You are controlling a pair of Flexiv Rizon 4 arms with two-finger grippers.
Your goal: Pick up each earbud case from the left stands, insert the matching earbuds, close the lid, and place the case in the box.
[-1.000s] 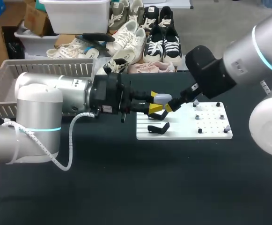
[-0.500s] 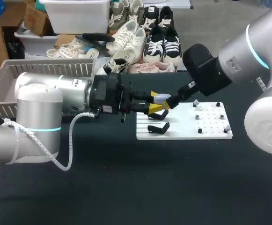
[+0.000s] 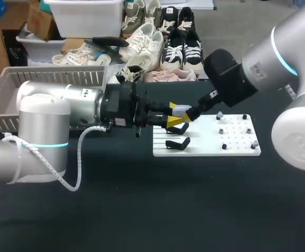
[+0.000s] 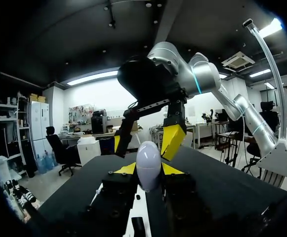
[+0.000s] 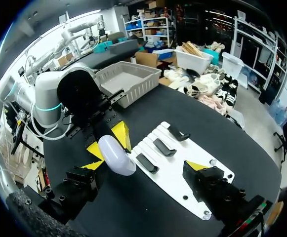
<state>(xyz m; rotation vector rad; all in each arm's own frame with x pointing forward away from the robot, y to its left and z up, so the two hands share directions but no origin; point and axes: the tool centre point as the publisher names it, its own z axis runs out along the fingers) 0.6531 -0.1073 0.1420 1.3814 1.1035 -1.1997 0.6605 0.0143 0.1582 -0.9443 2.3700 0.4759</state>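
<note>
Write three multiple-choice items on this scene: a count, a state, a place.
1. How many black stands are on the white board? A. one B. three C. five
2. The right gripper is: A. open B. shut on a stand C. shut on the board
3. Where is the case? A. on a stand B. on the board C. between the fingers of the left gripper
B: the right wrist view shows three. A: its fingers stand wide apart. C: yellow tips press it from both sides.
</note>
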